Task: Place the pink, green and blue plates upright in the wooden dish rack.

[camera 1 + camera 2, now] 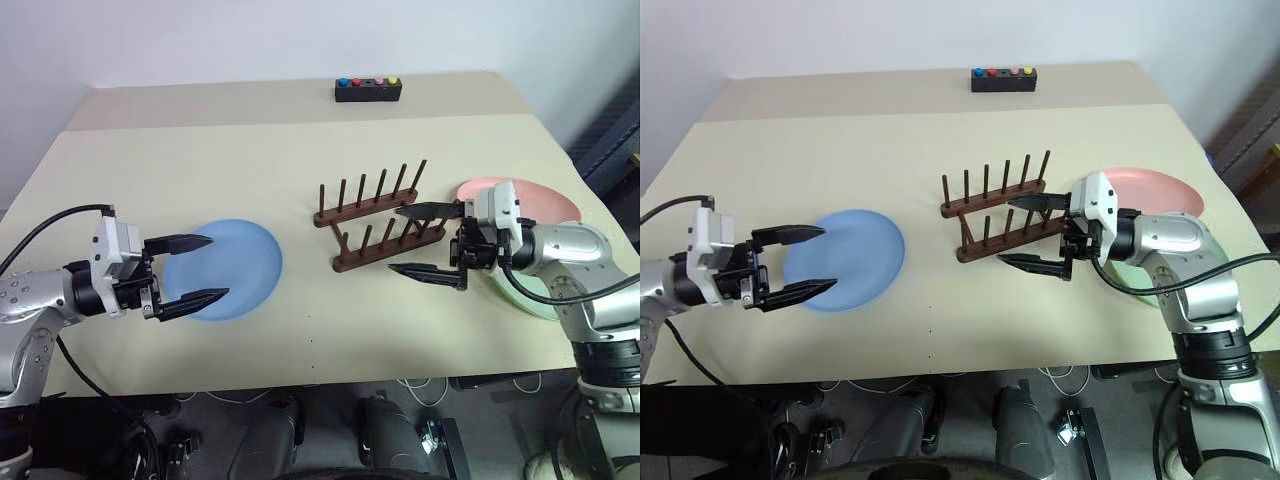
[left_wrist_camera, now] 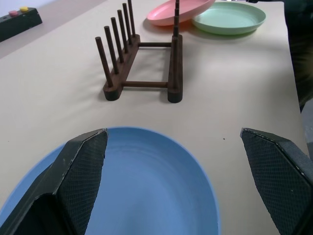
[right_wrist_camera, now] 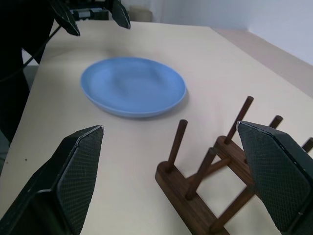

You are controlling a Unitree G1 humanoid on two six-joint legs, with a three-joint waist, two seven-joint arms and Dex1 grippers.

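Left eye view: you see rack mid-table, empty. Blue plate lies flat left of rack; pink and green plates right. Left gripper, right gripper both spread wide, holding nothing.

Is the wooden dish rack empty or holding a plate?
Empty: the wooden dish rack has only bare pegs; the blue plate lies flat on the table.

A beige table carries a blue plate lying flat on the left and a wooden rack near the middle. A pink plate and a green plate lie touching on the right. A black button box sits far back.
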